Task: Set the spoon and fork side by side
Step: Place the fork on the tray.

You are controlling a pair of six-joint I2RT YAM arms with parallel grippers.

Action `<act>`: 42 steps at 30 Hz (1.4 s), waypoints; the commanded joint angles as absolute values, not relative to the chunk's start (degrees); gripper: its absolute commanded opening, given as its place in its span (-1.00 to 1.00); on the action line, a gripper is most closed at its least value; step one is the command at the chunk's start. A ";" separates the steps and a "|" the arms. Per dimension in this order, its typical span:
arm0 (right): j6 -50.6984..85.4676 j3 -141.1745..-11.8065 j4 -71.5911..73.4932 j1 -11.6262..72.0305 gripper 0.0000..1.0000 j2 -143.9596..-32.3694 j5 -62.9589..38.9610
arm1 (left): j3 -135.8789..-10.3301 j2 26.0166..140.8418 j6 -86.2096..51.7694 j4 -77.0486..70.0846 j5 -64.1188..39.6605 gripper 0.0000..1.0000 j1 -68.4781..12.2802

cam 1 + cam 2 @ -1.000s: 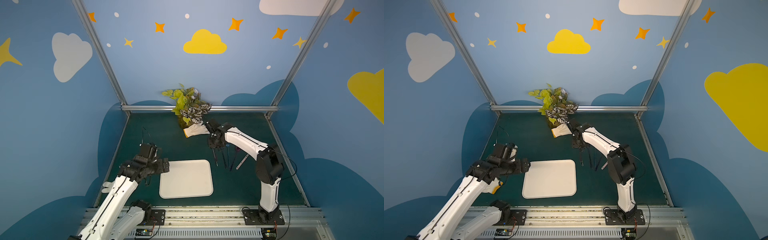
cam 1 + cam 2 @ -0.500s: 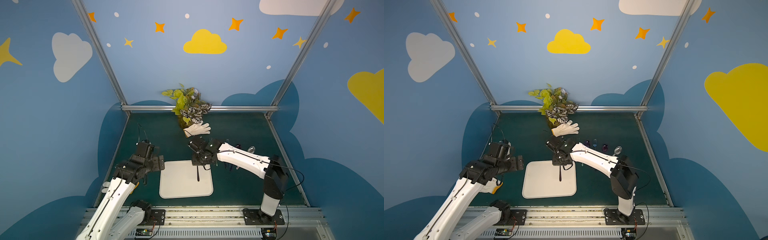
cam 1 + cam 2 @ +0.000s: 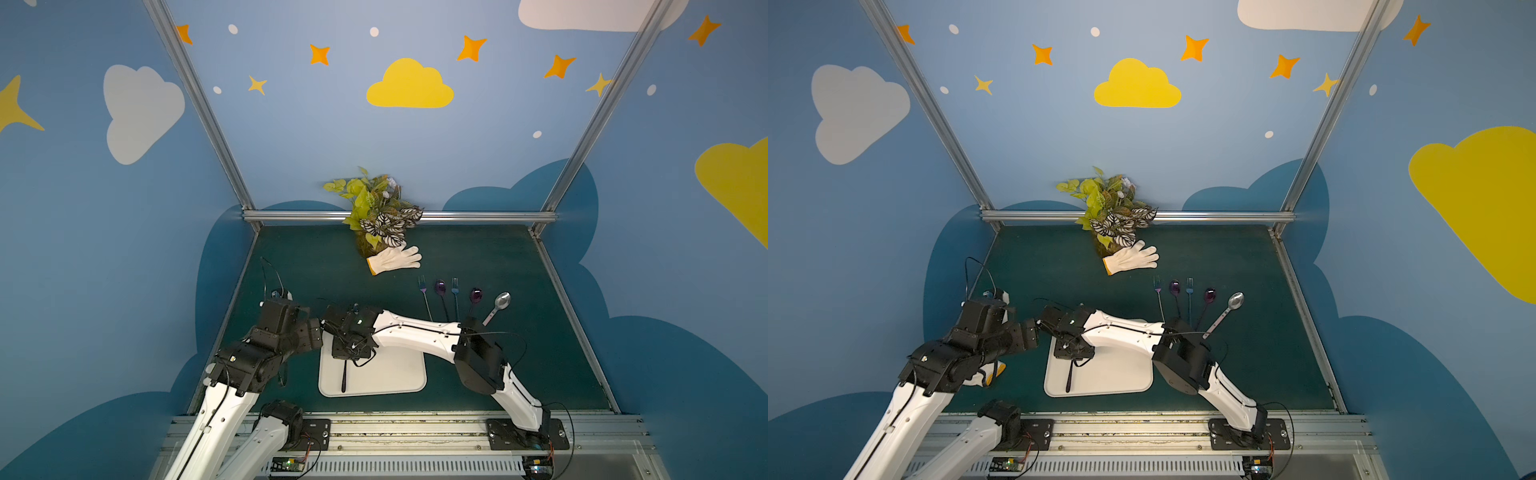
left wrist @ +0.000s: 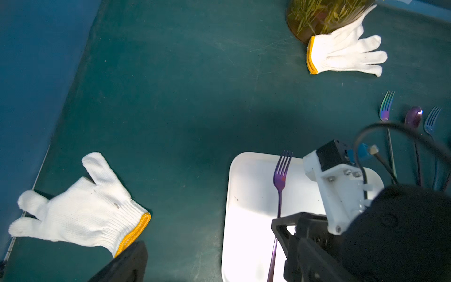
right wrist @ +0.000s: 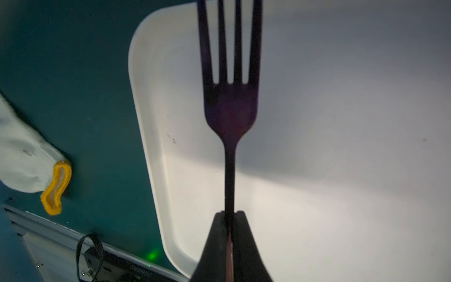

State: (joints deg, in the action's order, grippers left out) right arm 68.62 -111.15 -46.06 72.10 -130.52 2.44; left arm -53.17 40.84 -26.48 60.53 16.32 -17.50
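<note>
Our right gripper (image 5: 229, 214) pinches the handle of the purple fork (image 5: 229, 105), jaws nearly together. The fork hangs over the white tray (image 5: 146, 122). On our left gripper (image 3: 311, 332) the jaws stand wide open.

A tray (image 3: 399, 376) lies at the surface's front edge, a fork (image 4: 280, 180) over its left part, a row of forks and spoons (image 3: 455, 286) behind its right corner. A plant (image 3: 376, 212) stands at the back edge, a glove (image 3: 395, 259) just before it; a second glove (image 4: 80, 212) lies by the left edge.
</note>
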 commanded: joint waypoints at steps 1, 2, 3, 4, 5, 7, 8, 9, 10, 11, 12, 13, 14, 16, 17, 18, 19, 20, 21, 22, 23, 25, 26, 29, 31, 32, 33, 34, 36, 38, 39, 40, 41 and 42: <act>71.10 -114.46 -45.40 72.59 -1.00 -132.07 2.14 | -52.61 39.57 -27.85 61.21 17.69 1.00 -18.08; 71.15 -114.84 -45.05 72.69 -1.00 -132.73 2.10 | -52.85 39.41 -28.54 62.21 19.33 1.00 -18.10; 71.16 -115.21 -44.82 72.81 -1.00 -133.12 2.01 | -53.34 39.26 -29.77 63.39 21.84 1.00 -18.14; 71.31 -115.42 -44.75 72.85 -1.00 -133.41 1.95 | -53.87 38.95 -30.96 64.90 24.67 1.00 -18.14; 71.43 -115.48 -44.62 73.04 -1.00 -133.57 2.04 | -54.37 38.69 -31.51 65.71 27.42 1.00 -18.11; 71.68 -115.17 -44.35 73.12 -1.00 -133.60 2.10 | -56.54 38.35 -31.65 67.26 31.26 1.00 -18.09; 71.76 -115.06 -44.30 73.12 -1.00 -133.52 2.11 | -58.03 38.32 -31.64 67.89 32.87 1.00 -18.10; 71.80 -115.01 -44.23 73.12 -1.00 -133.51 2.12 | -59.54 38.32 -31.64 68.39 34.41 1.00 -18.11; 71.81 -114.97 -44.15 73.12 -1.00 -133.44 2.15 | -60.88 38.28 -31.54 68.73 36.15 1.00 -18.06; 71.88 -114.92 -44.12 73.13 -1.00 -133.50 2.17 | -62.20 38.19 -31.47 69.15 37.97 1.00 -18.10; 71.95 -114.88 -44.18 73.13 -1.00 -133.57 2.07 | -63.54 38.23 -31.46 69.63 39.91 1.00 -18.03; 71.98 -114.94 -44.20 73.18 -1.00 -133.71 1.96 | -64.83 38.19 -31.46 69.89 41.65 1.00 -17.95; 71.98 -114.88 -44.25 73.12 -1.00 -133.76 1.77 | -66.09 38.00 -31.52 69.94 42.75 1.00 -17.93; 72.11 -114.88 -44.80 72.91 -1.00 -134.04 1.58 | -68.08 37.32 -31.47 69.94 43.49 1.00 -17.93; 72.15 -114.87 -45.19 72.85 -1.00 -134.11 1.58 | -68.87 36.94 -31.59 70.00 43.17 1.00 -17.92; 72.11 -114.92 -45.52 72.78 -1.00 -134.15 1.65 | -69.46 36.40 -31.92 70.01 42.64 1.00 -17.93; 72.06 -114.96 -45.75 72.71 -1.00 -134.28 1.79 | -69.90 35.83 -32.25 69.96 42.04 1.00 -17.93; 72.07 -115.00 -45.96 72.62 -1.00 -134.40 1.90 | -70.10 35.12 -32.55 69.89 41.37 1.00 -17.93; 72.06 -115.09 -46.19 72.60 -1.00 -134.56 1.89 | -70.27 34.35 -32.79 69.61 40.74 1.00 -17.93; 72.07 -115.36 -46.29 72.53 -1.00 -134.82 1.85 | -70.37 33.70 -32.86 69.30 40.16 1.00 -17.93; 72.02 -115.78 -46.42 72.51 -1.00 -135.15 1.70 | -70.46 33.26 -32.79 69.03 39.72 1.00 -17.92; 71.56 -117.28 -47.06 72.64 -1.00 -136.23 1.32 | -70.79 33.01 -32.40 68.72 39.11 1.00 -17.93; 71.03 -118.74 -47.83 72.67 -1.00 -137.12 1.27 | -70.98 33.15 -32.13 68.73 38.89 1.00 -17.93; 69.70 -122.81 -51.04 73.12 -1.00 -139.05 1.75 | -71.31 33.15 -31.88 68.60 38.67 1.00 -17.93; 69.21 -124.68 -52.88 73.24 -1.00 -140.27 1.69 | -71.58 32.90 -31.68 68.28 38.44 1.00 -17.93; 69.13 -125.03 -53.19 73.27 -1.00 -140.64 1.49 | -71.69 32.87 -31.49 68.07 38.35 1.00 -17.93; 69.24 -125.14 -53.33 73.22 -1.00 -140.96 1.27 | -71.83 32.87 -31.33 67.97 38.25 1.00 -17.91; 69.32 -125.15 -53.48 73.21 -1.00 -141.11 1.18 | -71.93 32.92 -31.29 67.88 38.11 1.00 -17.93; 69.35 -125.20 -53.97 73.14 -1.00 -141.60 1.08 | -72.07 32.95 -31.13 67.72 37.74 1.00 -17.88; 69.12 -125.41 -54.46 73.15 -1.00 -141.84 1.14 | -72.15 32.94 -31.17 67.47 37.33 1.00 -17.91; 68.97 -125.42 -54.44 73.19 -1.00 -141.97 1.14 | -72.16 32.96 -31.20 67.42 37.17 1.00 -17.87; 68.84 -125.41 -54.49 73.13 -1.00 -142.13 1.00 | -72.16 32.96 -31.24 67.35 37.06 1.00 -17.92; 68.82 -125.53 -54.44 73.06 -1.00 -142.38 0.62 | -72.16 32.96 -31.13 67.28 36.96 1.00 -17.92; 68.74 -125.84 -54.46 73.07 -1.00 -142.72 0.28 | -72.15 32.99 -31.12 67.24 36.93 1.00 -17.91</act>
